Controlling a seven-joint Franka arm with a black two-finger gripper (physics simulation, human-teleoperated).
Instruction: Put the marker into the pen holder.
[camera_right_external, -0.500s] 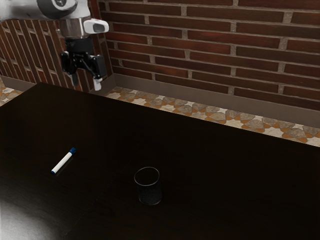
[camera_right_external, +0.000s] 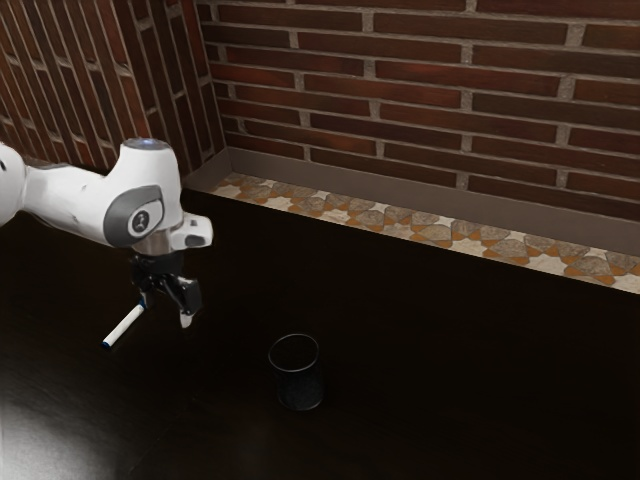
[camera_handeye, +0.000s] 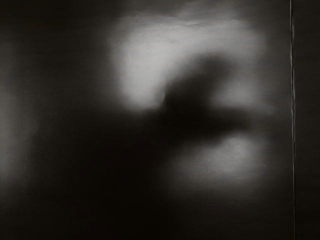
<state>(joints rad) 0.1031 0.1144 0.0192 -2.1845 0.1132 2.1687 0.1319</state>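
At the exterior view's left, I saw the marker lying on the dark table, its blue end partly hidden behind the wide-spread gripper; farther right stood the upright pen holder, well apart. The gripper had dropped from much higher, while marker and holder had stayed put.

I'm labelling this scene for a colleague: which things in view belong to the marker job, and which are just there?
Job:
- marker, lying on its side
- pen holder, upright
- claw, open

Just there:
- table
- brick wall
- patterned floor
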